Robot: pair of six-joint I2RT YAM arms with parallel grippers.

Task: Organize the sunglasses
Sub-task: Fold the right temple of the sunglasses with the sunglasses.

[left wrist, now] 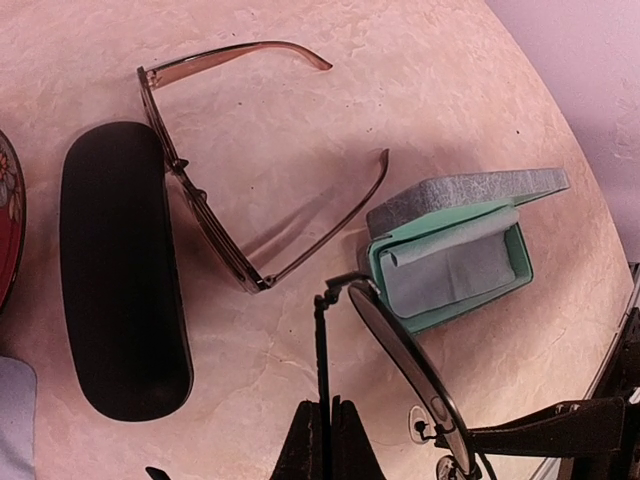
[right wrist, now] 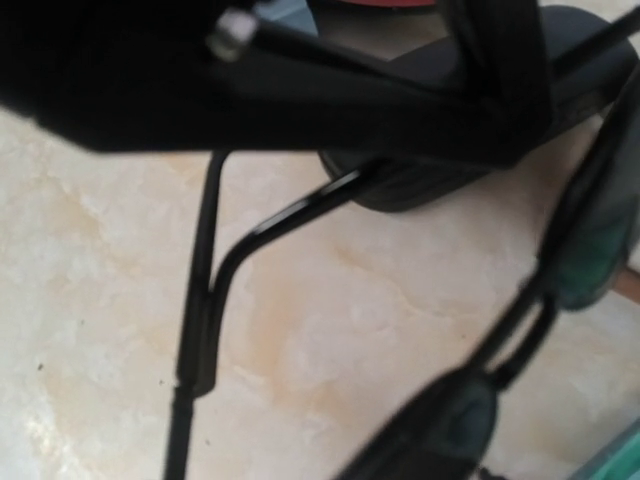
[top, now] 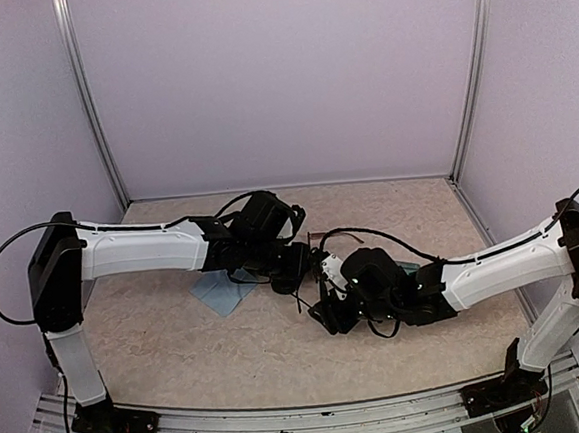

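The black sunglasses (left wrist: 400, 350) are held above the table between both grippers. My left gripper (left wrist: 331, 440) is shut on one thin black arm of the glasses. A dark finger (left wrist: 560, 430) of my right gripper reaches the frame near the nose bridge. In the right wrist view the black frame (right wrist: 450, 430) is blurred and very close. In the top view the left gripper (top: 294, 268) and right gripper (top: 329, 309) meet at mid-table. The reddish-brown sunglasses (left wrist: 200, 210) lie on the table with arms spread, beside the black case.
A shut oblong black case (left wrist: 120, 270) lies left of the brown pair. An open grey-blue case (left wrist: 450, 250) with a teal lining and a cloth inside sits to the right. A light-blue cloth (top: 220, 292) lies under the left arm. A red object (left wrist: 5, 220) shows at the left edge.
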